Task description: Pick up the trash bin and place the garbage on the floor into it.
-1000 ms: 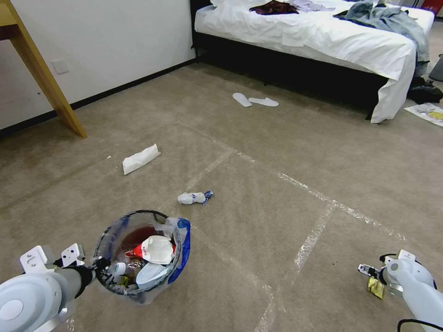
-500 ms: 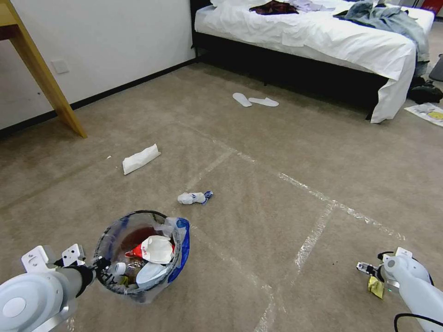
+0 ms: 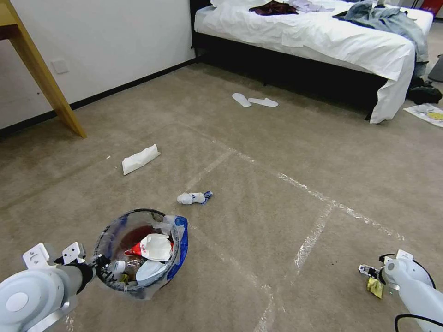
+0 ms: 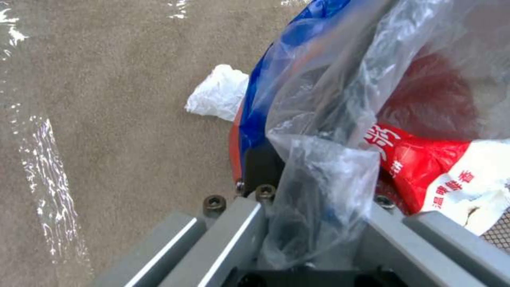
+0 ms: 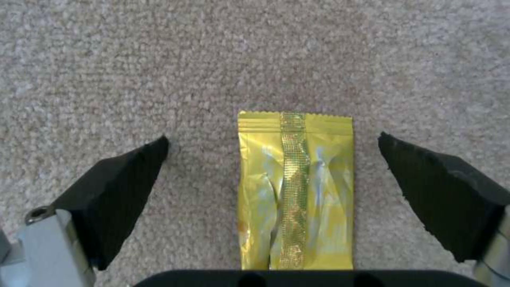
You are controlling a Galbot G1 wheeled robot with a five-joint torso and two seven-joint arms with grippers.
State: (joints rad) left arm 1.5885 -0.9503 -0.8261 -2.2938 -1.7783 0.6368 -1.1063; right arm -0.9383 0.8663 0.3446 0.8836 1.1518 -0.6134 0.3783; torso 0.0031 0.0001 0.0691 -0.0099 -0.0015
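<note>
Left claw [image 3: 99,266] at lower left: clamped on dark rim of small round red-based trash bin [image 3: 138,251] lined with clear blue-edged plastic bag; bin holds red-and-white wrapper [image 3: 150,247] and bottle.
Flat white folded tissue [image 3: 140,158] on carpet floor [image 3: 277,147] beyond bin.
Crumpled white tissue with blue scrap [image 3: 194,198] nearer bin, apart from it.
Right claw [image 5: 273,199] at lower right: black pads [image 5: 122,191] spread apart, low over carpet.
Flat yellow foil wrapper [image 5: 295,191] lies between pads, touching neither.
</note>
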